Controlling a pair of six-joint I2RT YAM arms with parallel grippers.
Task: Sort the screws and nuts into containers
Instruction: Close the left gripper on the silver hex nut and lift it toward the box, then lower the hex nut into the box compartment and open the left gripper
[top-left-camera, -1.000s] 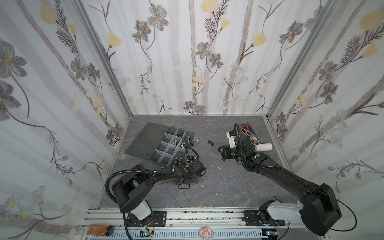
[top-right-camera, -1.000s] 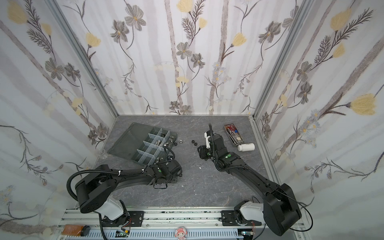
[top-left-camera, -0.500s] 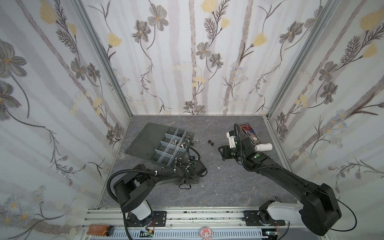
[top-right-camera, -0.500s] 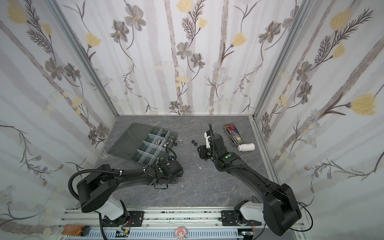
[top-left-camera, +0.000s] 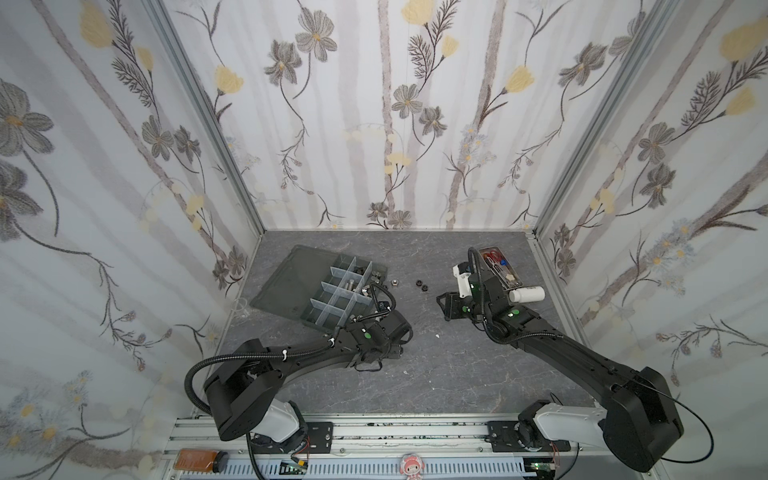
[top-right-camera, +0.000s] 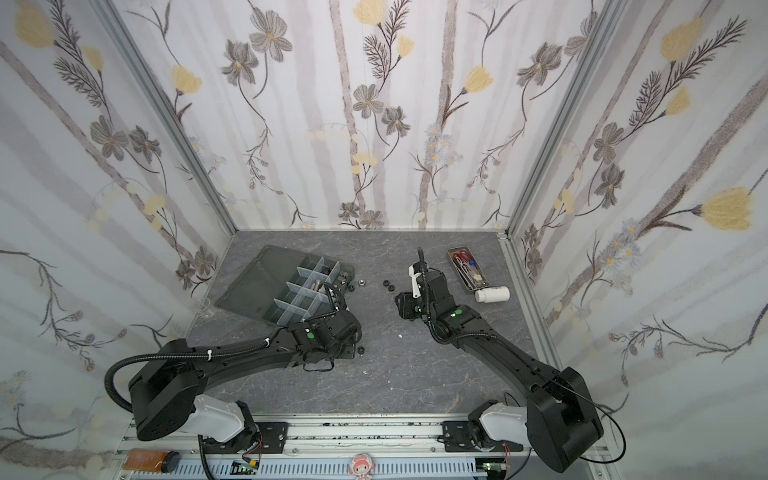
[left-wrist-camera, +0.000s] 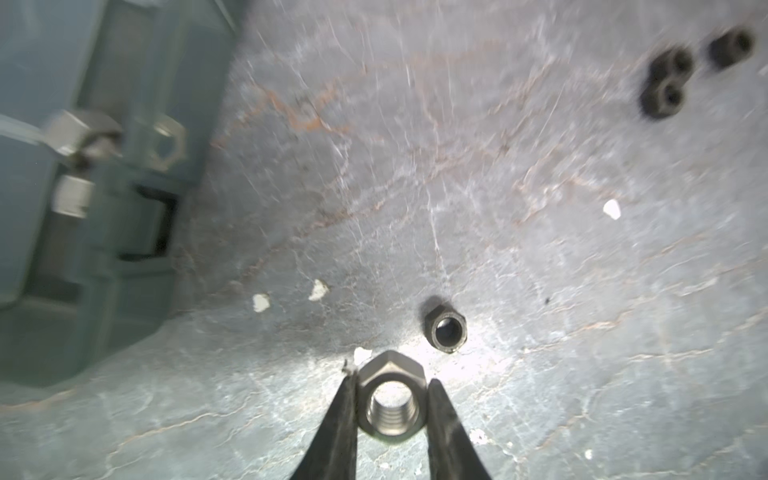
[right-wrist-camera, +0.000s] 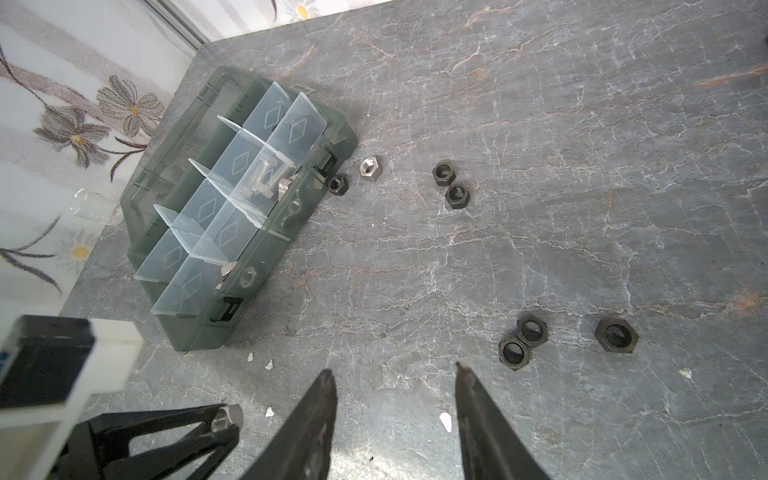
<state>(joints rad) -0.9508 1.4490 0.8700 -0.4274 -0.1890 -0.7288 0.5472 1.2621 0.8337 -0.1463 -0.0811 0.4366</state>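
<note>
Between left gripper (left-wrist-camera: 392, 380) tips — one silver nut (left-wrist-camera: 390, 409), snug

Silver nut (left-wrist-camera: 390, 405), black nuts (left-wrist-camera: 652, 104), smoky-grey box (right-wrist-camera: 232, 316) (clear dividers (right-wrist-camera: 270, 116)), seemingly red scissors (top-left-camera: 492, 254)

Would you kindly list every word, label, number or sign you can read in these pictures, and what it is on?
No readable words or numbers anywhere.
Diamond outlines, no lettering: clear dividers of the organizer box.
White bottle: no print legible.
Orange pack on the front rail: too small to read.
</note>
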